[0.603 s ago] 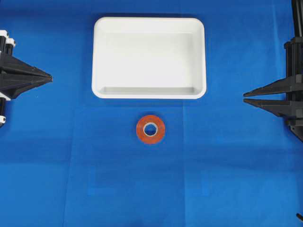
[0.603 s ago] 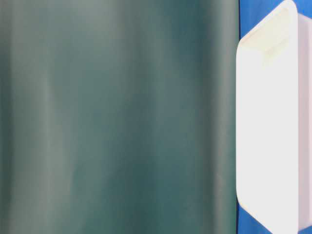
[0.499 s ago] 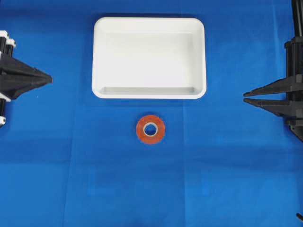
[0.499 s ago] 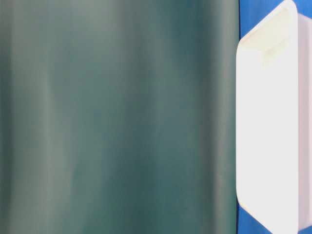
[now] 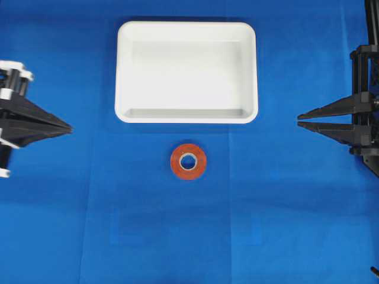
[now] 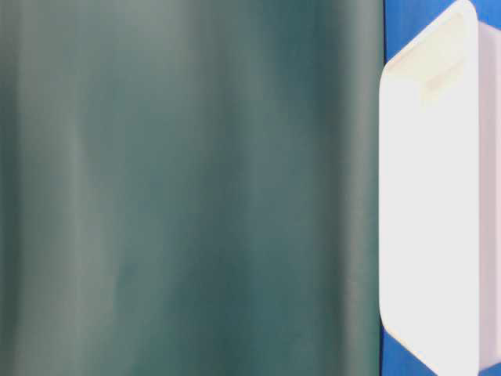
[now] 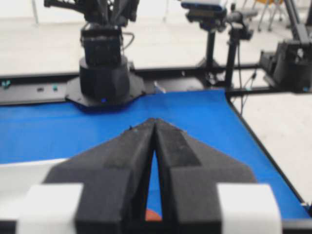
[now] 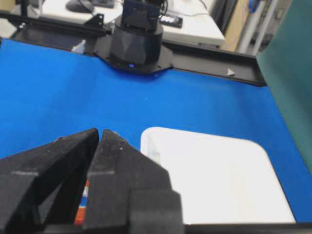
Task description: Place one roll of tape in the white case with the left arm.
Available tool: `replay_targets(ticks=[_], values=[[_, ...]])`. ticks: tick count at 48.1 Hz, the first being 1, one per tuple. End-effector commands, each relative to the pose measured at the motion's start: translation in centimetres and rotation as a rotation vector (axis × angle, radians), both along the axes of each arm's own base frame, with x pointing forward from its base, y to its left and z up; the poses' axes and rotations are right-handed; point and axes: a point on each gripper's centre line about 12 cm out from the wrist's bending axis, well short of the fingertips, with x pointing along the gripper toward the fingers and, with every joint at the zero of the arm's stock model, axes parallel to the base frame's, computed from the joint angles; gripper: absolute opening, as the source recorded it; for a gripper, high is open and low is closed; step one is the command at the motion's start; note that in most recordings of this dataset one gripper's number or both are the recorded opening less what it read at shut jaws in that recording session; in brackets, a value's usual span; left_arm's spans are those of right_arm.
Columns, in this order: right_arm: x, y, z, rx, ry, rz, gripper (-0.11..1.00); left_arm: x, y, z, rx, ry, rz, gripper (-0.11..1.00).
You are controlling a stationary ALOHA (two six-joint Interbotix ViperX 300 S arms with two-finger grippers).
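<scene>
At the surface's left edge: left pincer (image 5: 70, 126) advanced, tips together.
Roll of tape (image 5: 188, 161) untouched; white case (image 5: 126, 71) empty.

The small orange-red ring of tape (image 5: 188, 161) lies on the blue cloth-covered table (image 5: 296, 225), just off the six o'clock edge of the large shallow white rectangular plastic tray (image 5: 186, 116). The left gripper (image 5: 70, 127) sits at nine o'clock and the right gripper (image 5: 299, 120) at three o'clock, both well apart from the ring.

The small orange-red roll of tape (image 5: 188, 161) lies flat on the blue cloth, just below the big white case (image 5: 186, 71), not touching it.
</scene>
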Motion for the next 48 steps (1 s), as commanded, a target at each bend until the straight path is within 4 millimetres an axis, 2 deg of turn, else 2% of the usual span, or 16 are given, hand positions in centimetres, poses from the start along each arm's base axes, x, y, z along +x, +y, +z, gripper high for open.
replay_targets(ticks=[1,3,6,16,20,33,48], values=[[0.3,-0.1,0.9,0.003,-0.020,-0.003,-0.11,1.5,-0.5,0.3,-0.001,-0.025,-0.012,0.01],[0.3,-0.1,0.9,0.003,-0.020,-0.003,-0.11,2.1,-0.7,0.2,-0.003,-0.023,-0.018,0.02],[0.3,-0.1,0.8,0.003,-0.017,-0.003,-0.11,3.1,-1.1,-0.2,-0.003,-0.009,-0.029,0.13],[0.3,-0.2,0.8,0.004,-0.014,-0.010,-0.11,7.7,-3.1,-1.5,-0.011,0.088,-0.072,0.73],[0.3,-0.3,0.7,0.003,-0.006,-0.014,-0.11,10.1,-3.9,-2.1,-0.014,0.151,-0.082,0.89],[0.4,-0.6,0.1,0.004,0.026,-0.026,-0.11,15.9,-5.3,-5.4,-0.034,0.461,-0.062,0.90],[0.6,-0.6,-0.4,0.005,0.049,-0.026,-0.11,19.7,-5.0,-10.7,-0.042,0.775,0.008,0.90]])
